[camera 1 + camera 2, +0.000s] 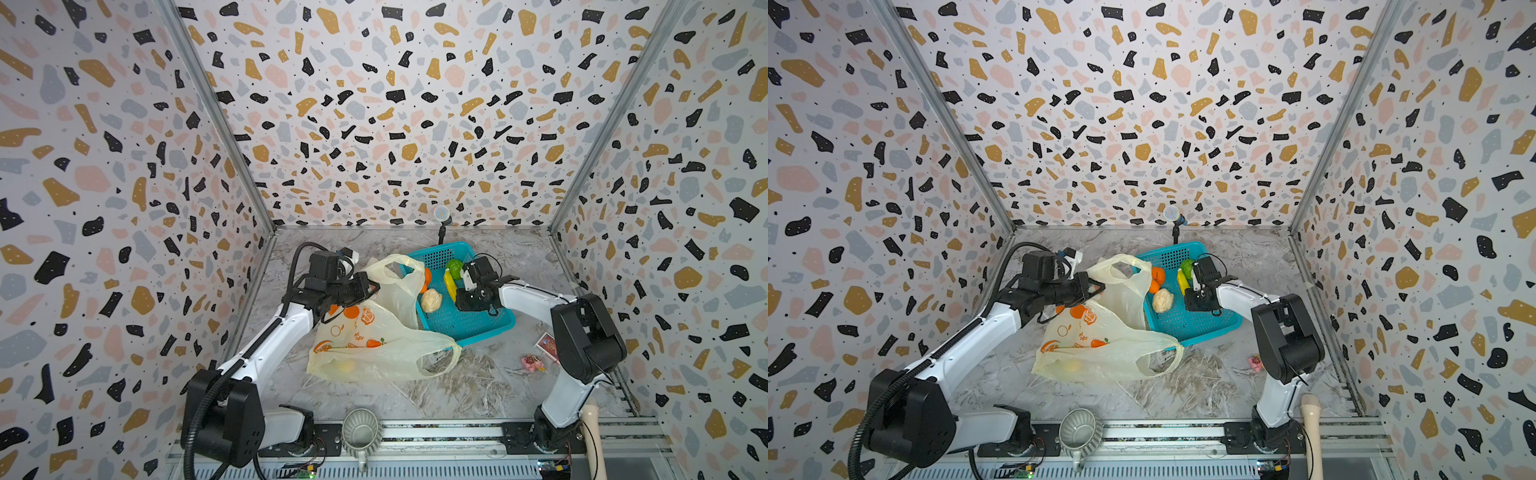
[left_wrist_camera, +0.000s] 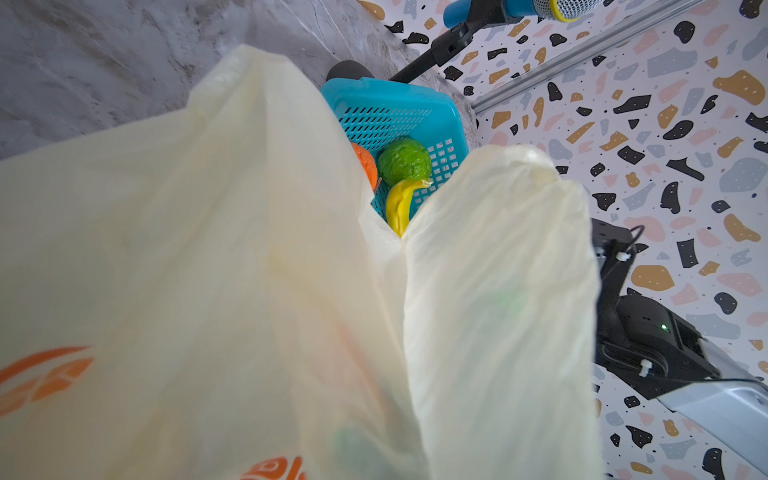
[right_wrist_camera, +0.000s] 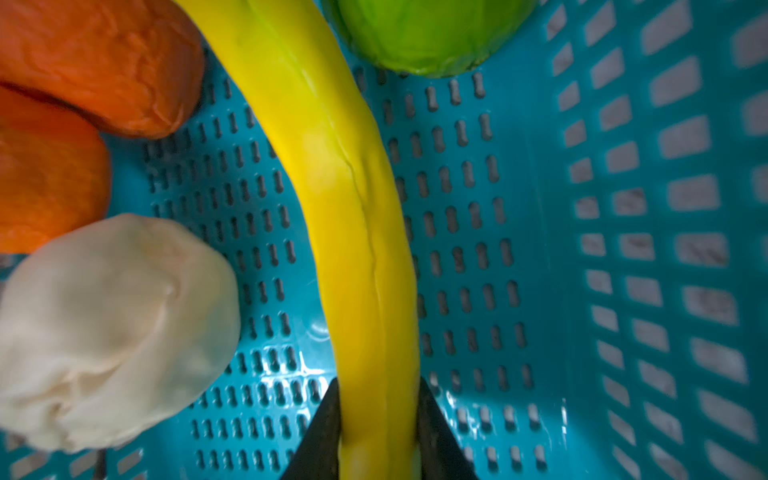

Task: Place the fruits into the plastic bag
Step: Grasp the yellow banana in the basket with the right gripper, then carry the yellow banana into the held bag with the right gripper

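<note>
No text can be read. Orange characters are printed beside pictured oranges on the plastic bag, in the lower middle of both top views, but they are too blurred to be made out. Print on a small red card, lower right on the bench, is likewise illegible.

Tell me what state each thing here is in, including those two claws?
plastic bag, one handle lifted, the rest slumped on the table, mouth gaping.
left gripper, shut on that handle.
right gripper, part open astride the banana.
banana, lying in the teal basket, straddled near one end.
teal basket, on the table, holding fruit.
green fruit, loose in the basket.
orange fruits, loose in the basket.
pale lump, loose in the basket.
</note>
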You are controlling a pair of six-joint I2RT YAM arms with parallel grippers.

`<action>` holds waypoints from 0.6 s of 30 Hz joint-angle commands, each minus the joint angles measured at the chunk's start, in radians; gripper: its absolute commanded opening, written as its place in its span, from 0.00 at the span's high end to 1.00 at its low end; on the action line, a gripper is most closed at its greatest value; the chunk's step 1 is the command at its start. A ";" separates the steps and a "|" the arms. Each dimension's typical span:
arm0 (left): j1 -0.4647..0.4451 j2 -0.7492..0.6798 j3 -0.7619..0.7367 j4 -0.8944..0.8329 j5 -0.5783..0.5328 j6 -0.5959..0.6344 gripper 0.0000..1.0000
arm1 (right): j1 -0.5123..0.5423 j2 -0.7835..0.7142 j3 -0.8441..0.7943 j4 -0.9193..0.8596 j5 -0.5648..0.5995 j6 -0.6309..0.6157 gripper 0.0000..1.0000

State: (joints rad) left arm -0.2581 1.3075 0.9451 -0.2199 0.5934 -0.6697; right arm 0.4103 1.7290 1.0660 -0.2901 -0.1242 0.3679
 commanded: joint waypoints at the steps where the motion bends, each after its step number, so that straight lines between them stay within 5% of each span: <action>1: 0.005 -0.013 0.008 0.008 0.004 0.002 1.00 | 0.018 -0.157 -0.036 0.016 -0.013 0.004 0.76; 11: 0.004 -0.002 0.023 0.011 0.007 0.007 1.00 | 0.161 -0.486 -0.178 0.003 -0.263 -0.099 0.74; 18: 0.004 -0.016 0.032 0.006 0.000 0.008 1.00 | 0.336 -0.391 -0.122 0.055 -0.293 -0.149 0.73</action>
State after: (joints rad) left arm -0.2581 1.3075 0.9451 -0.2203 0.5930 -0.6693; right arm 0.7155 1.2850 0.9012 -0.2592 -0.3824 0.2562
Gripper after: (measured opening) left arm 0.047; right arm 0.271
